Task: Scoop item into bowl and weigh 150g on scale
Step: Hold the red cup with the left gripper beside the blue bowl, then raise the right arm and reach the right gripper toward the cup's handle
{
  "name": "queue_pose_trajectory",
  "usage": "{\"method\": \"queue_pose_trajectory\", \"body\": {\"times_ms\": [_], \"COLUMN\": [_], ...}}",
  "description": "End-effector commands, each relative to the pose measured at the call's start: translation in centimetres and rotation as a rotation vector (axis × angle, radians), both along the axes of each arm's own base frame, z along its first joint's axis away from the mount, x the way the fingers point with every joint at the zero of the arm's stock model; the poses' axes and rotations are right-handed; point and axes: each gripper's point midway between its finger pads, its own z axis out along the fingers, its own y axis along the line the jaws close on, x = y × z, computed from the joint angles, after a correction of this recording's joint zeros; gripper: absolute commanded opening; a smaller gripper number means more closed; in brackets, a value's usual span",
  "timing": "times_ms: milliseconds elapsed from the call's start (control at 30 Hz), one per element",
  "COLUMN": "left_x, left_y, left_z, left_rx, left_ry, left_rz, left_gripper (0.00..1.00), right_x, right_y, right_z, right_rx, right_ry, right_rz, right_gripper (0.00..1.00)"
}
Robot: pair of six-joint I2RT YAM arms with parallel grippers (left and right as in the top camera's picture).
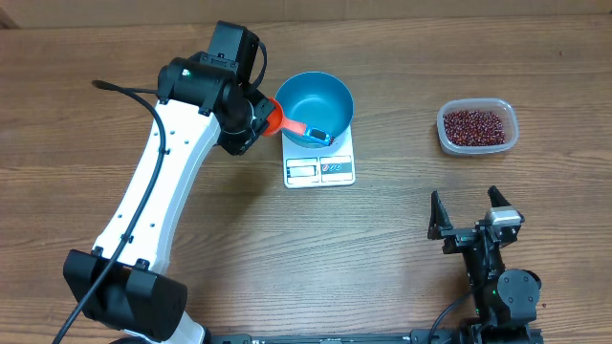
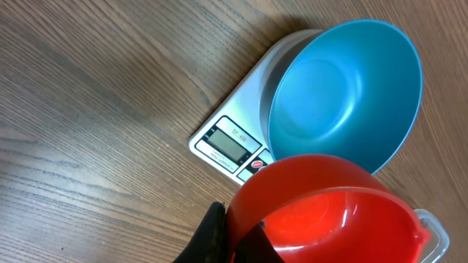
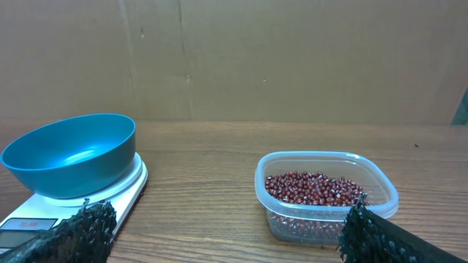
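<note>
The blue bowl stands empty on the white scale at the back middle. My left gripper is shut on the rim of a red scoop, held at the bowl's left edge with its handle reaching over the bowl. No beans show in the scoop. The red-brown beans lie in a clear tub at the back right. My right gripper stands open near the front right, well short of the tub.
The left arm slants across the left half of the wooden table. A brown cardboard wall rises behind the table's far edge. The scale's display faces the front.
</note>
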Motion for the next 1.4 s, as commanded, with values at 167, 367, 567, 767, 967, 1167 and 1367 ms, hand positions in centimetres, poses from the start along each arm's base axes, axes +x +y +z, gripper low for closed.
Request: {"method": "queue_pose_trajectory", "body": {"times_ms": [167,367,567,767,967,1167,1367], "left_x": [0.0,-0.2,-0.1,-0.1,0.0,-0.1,-0.1], "left_y": [0.7,0.3,0.3,0.3,0.2,0.3,0.2], "left_z": [1.7,1.7,1.8,1.8,1.8,1.8,1.8], "left_rx": [0.031,0.008,-0.013,-0.021,-0.031,-0.041,-0.047], "left_ry": [-0.049,-0.040,-0.036,-0.033,-0.028,-0.022,-0.020], "left_rz": [0.019,0.011,0.069,0.092,0.123,0.156,0.173], "left_gripper": [0.04,0.04,0.04,0.04,0.04,0.04,0.04], "right_x": [0.0,-0.3,-1.6,-3.4,-3.5,-0.9,1.2], "right_y": [0.3,1.8,2.3,2.1,2.2,4.6,9.3], "right_z": [0.0,0.2,6.6,8.9,8.7,9.7,10.6], "right_rx": [0.000,0.003,0.295,0.392,0.422,0.586,0.750], "right_ry": [-0.011,-0.020,-0.103,0.023,0.259,0.443,0.566], "right_rz": [0.012,0.104,0.153,0.130,0.082,0.156,0.414], "right_gripper": [1.00,1.00,1.00,1.00,1.00,1.00,1.00]}}
